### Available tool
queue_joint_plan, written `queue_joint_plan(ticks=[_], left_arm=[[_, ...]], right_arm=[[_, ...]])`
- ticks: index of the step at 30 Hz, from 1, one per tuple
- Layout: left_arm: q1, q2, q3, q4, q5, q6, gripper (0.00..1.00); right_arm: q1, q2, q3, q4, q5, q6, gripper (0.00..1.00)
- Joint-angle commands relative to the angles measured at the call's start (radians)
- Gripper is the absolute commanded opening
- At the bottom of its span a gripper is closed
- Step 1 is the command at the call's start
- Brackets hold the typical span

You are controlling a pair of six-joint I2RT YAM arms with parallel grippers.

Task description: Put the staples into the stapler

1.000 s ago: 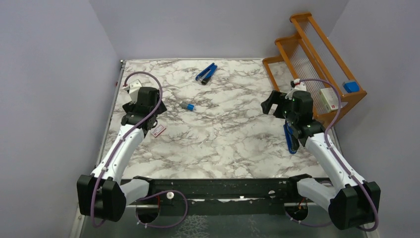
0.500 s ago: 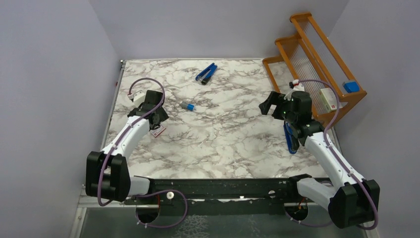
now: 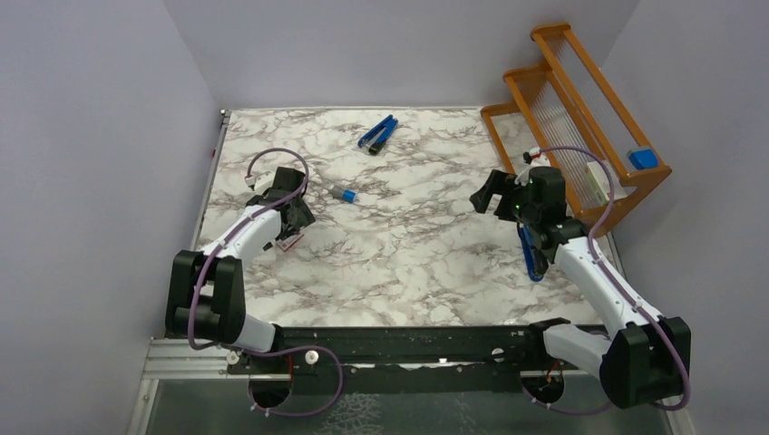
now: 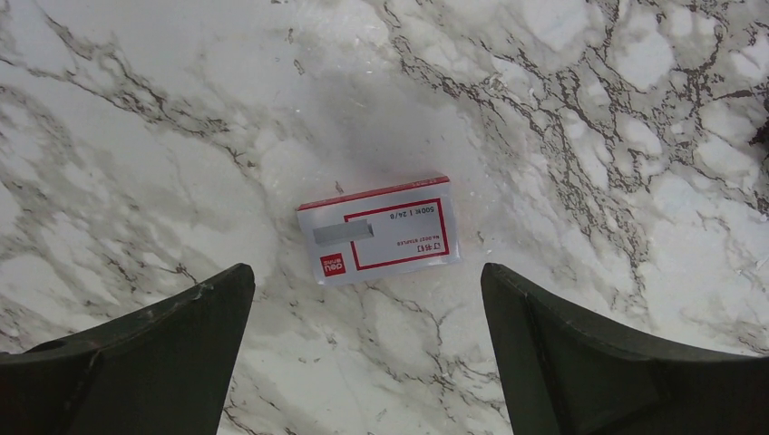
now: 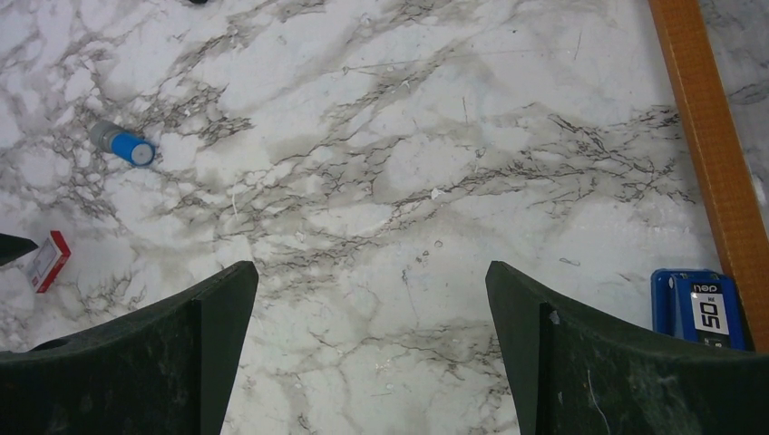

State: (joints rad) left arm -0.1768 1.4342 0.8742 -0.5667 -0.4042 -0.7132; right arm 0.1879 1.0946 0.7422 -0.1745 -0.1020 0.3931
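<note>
The staples box [image 4: 378, 231], white with a red-framed label, lies flat and label up on the marble surface [image 3: 408, 263], near its left edge and about midway between the near and far edges. The left gripper [image 4: 365, 276] hangs right above the box, jaws spread wide, nothing held and not touching it. A small blue-capped cylinder [image 3: 343, 193] lies farther in toward the middle. The blue stapler [image 3: 530, 254] lies near the right edge, partly under the right arm, whose right gripper [image 5: 372, 272] is likewise spread wide and empty above bare marble. A blue hinged tool [image 3: 377, 133] lies near the far edge, and a wooden rack [image 3: 580, 100] stands at the far right corner.
</note>
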Motion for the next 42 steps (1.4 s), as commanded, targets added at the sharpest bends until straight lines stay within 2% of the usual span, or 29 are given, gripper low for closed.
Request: queue_joint_plan(ticks=[1,28,42], left_arm=[[0.003,0.039,-0.007,0.051,0.052,0.008,0.99],[0.006,0.122,-0.023,0.090,0.031,-0.032,0.99],[0.050,0.141,-0.020,0.112,0.033,-0.011,0.97]], right_arm=[[-0.006,0.012,-0.008,-0.006,-0.033,0.001,1.00],[-0.005,0.045,0.015,-0.017,-0.073,-0.016,0.99],[-0.006,0.065,0.033,-0.023,-0.090,-0.018,0.98]])
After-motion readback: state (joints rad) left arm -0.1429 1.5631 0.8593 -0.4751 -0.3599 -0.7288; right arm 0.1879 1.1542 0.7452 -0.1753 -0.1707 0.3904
